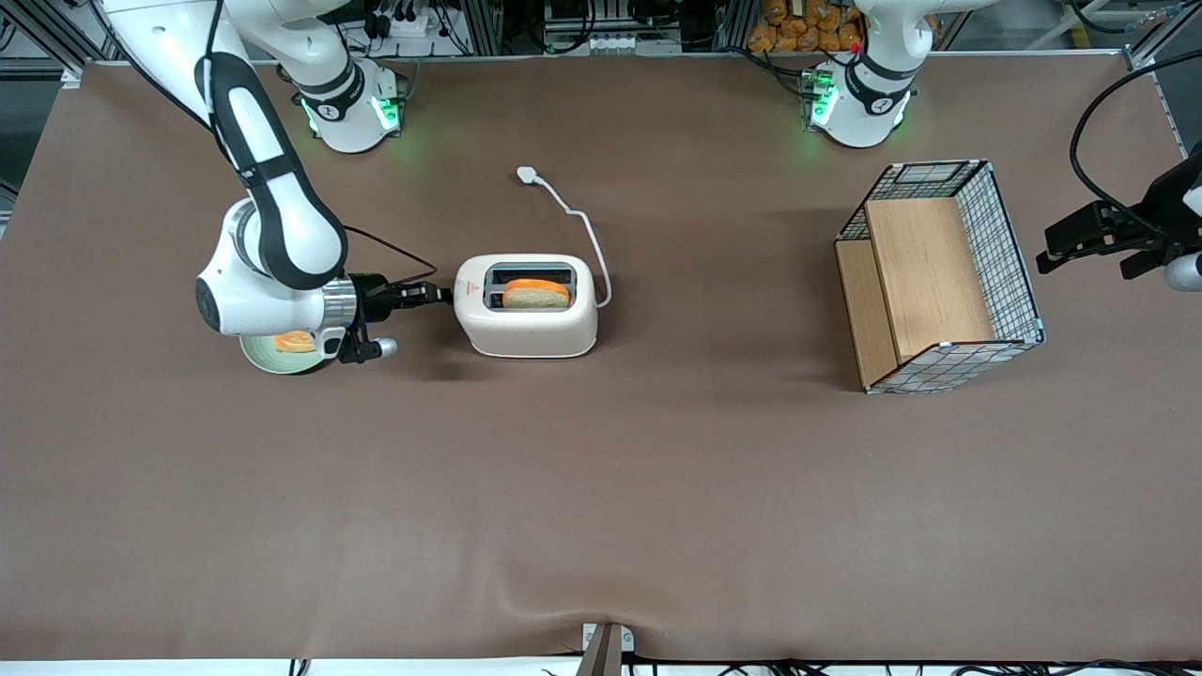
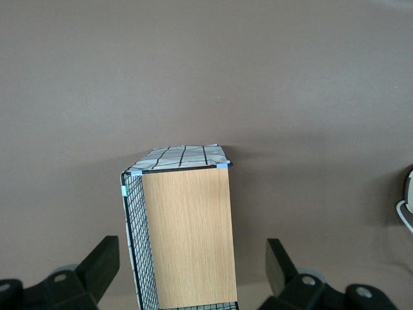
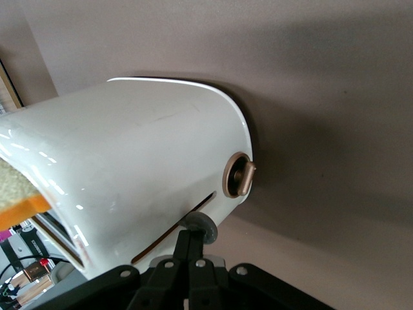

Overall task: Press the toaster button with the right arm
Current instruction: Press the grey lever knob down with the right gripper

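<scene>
A: The toaster [image 1: 526, 324] is cream-white, with an orange-crusted bread slice [image 1: 536, 295] in it, just left of centre?

B: Yes. The gripper [image 1: 441, 294] touching it is black; the basket [image 1: 939, 277] at right is black-and-white mesh with tan wood; the table [image 1: 601, 488] is brown.

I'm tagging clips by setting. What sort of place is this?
Likely a robot lab, not a kitchen: the toaster and wire basket sit on a brown-covered table with arm bases bolted on. The gripper is at the toaster's narrow end, fingers together.
</scene>
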